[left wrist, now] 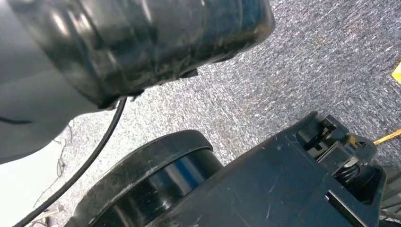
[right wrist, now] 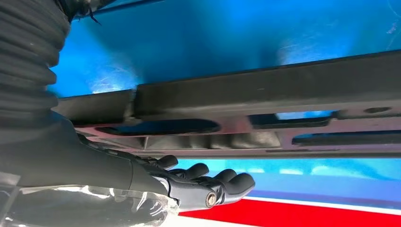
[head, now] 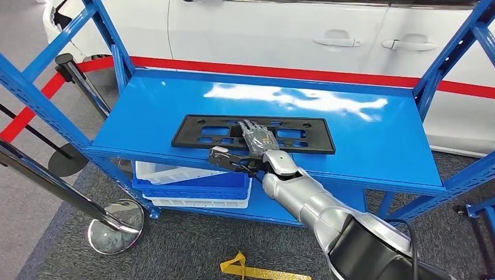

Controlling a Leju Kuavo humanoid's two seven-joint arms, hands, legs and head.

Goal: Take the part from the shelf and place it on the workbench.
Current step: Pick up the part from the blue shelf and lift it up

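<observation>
Right hand (head: 255,139) flat on black plate bracket (head: 198,133), fingers (right wrist: 227,182) spread, gripping nothing; bracket lies on blue shelf (head: 373,140).

Right arm (head: 309,201) is stretched out forward and a bit left, silver forearm angled up from the lower right. The right hand (head: 254,142) lies palm down with its fingers (right wrist: 227,182) straight and slightly spread, thumb sticking out to the side. Fingers aren't curled around anything, just flat.
</observation>
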